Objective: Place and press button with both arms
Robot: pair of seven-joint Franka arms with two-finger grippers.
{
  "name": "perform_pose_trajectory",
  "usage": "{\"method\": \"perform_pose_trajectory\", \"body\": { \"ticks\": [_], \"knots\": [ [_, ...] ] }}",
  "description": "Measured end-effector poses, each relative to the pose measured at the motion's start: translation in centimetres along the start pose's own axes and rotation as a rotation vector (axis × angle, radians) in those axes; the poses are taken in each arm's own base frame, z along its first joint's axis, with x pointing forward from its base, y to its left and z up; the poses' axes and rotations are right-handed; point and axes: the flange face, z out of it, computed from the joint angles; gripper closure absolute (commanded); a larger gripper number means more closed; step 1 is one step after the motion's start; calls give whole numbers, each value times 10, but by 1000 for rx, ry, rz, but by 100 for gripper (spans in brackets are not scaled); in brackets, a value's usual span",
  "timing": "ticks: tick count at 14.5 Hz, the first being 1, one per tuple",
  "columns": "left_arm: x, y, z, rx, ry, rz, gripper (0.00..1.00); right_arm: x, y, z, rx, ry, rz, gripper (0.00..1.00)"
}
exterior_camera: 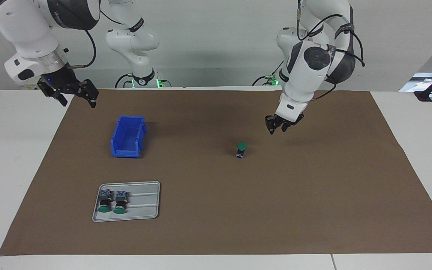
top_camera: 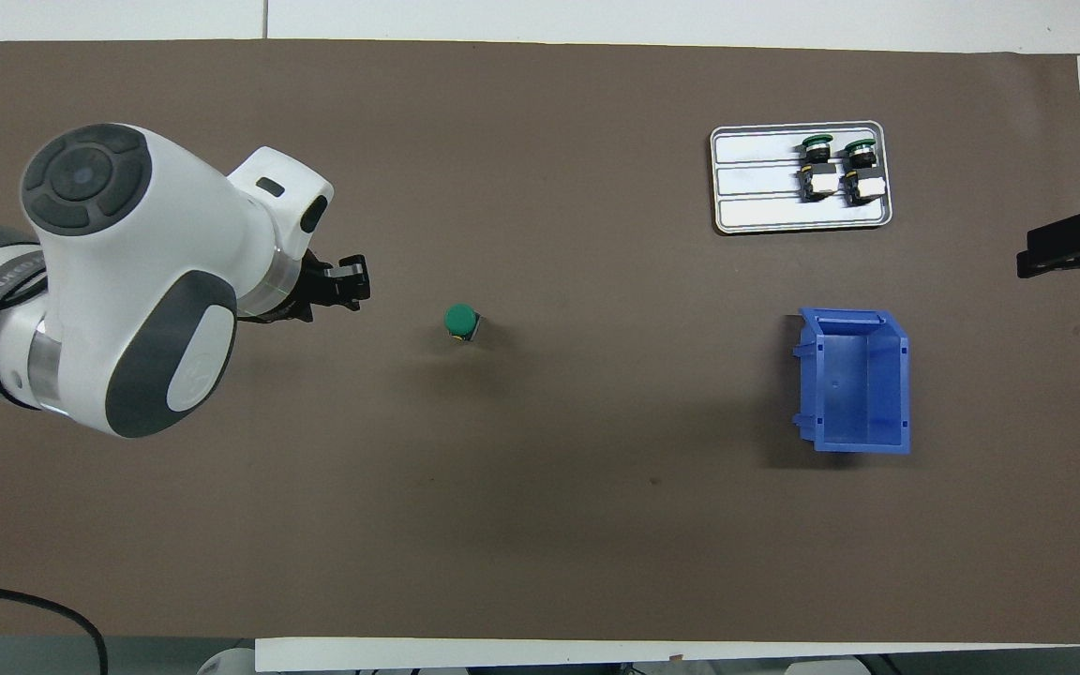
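**A:** Why is the right gripper (exterior_camera: 74, 94) parked up at the mat's (exterior_camera: 313, 210) edge, away from everything?

**B:** I'd say it is waiting. It hangs in the air with its fingers spread and nothing between them. The blue bin (exterior_camera: 128, 137) sits below it and a little toward the table's middle. The grey tray (exterior_camera: 144, 202), with two spare buttons (exterior_camera: 111, 202) lying on their sides, is farther out from the robots than the bin.

**A:** And the button (exterior_camera: 241, 150) in the middle?

**B:** It stands upright on the bare mat, alone, green cap on top. That pose suits a press from above, so the placing looks done.

**A:** What does it look like?

**B:** A flat round green cap, a black collar under it, then a small grey-blue block as its base.

**A:** Where is the left gripper (exterior_camera: 279, 125)?

**B:** Raised just beside the button, toward the left arm's end, not touching. It holds nothing, and the fingers are apart. I judge it will do the pressing.
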Motion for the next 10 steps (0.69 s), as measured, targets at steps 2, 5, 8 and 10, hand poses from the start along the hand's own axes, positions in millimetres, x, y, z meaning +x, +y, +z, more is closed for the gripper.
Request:
{"method": "perform_pose_trajectory", "body": {
  "ticks": [2, 5, 8, 10],
  "knots": [
    [-1, 21, 9, 11, -6, 34, 72, 0, 0, 0, 0, 0, 0, 2],
    [-8, 52, 25, 23, -21, 82, 89, 0, 0, 0, 0, 0, 0, 2],
    [-3, 77, 37, 26, -21, 71, 100, 0, 0, 0, 0, 0, 0, 2],
    [0, 90, 46, 21, -13, 62, 100, 0, 0, 0, 0, 0, 0, 2]
  ]
}}
